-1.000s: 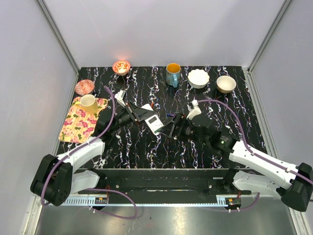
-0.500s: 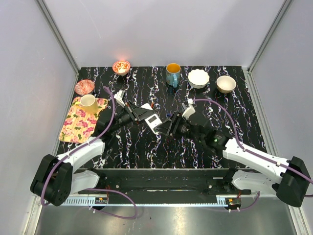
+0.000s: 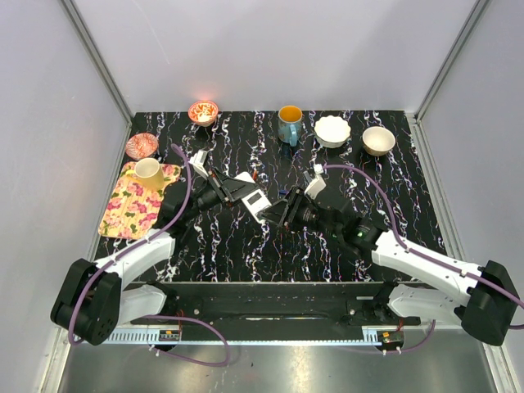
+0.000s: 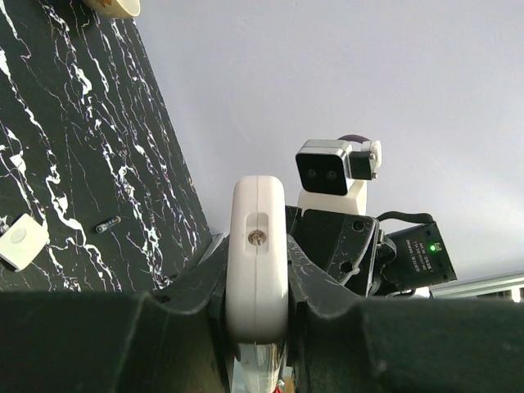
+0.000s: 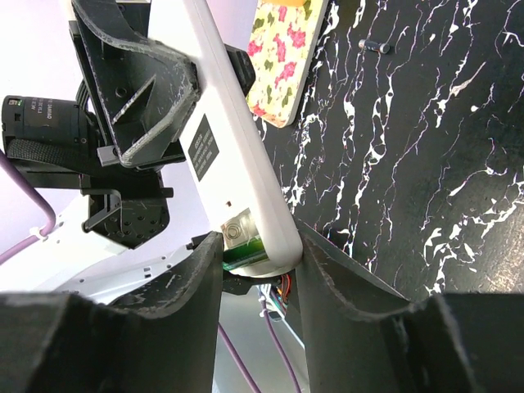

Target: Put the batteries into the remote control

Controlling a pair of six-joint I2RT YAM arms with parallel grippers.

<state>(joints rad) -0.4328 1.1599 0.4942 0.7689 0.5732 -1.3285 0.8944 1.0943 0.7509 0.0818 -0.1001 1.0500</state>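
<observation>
Label on remote control, print unreadable

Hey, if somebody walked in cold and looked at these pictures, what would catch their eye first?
First, the white remote control, gripped at mid-table by the left claw, the right claw closing on it, with the two arms meeting over the black marbled table. After that, the flowered tray with a yellow cup on it at the left edge. A brightly lit red patterned bowl at the far edge also stands out.
</observation>
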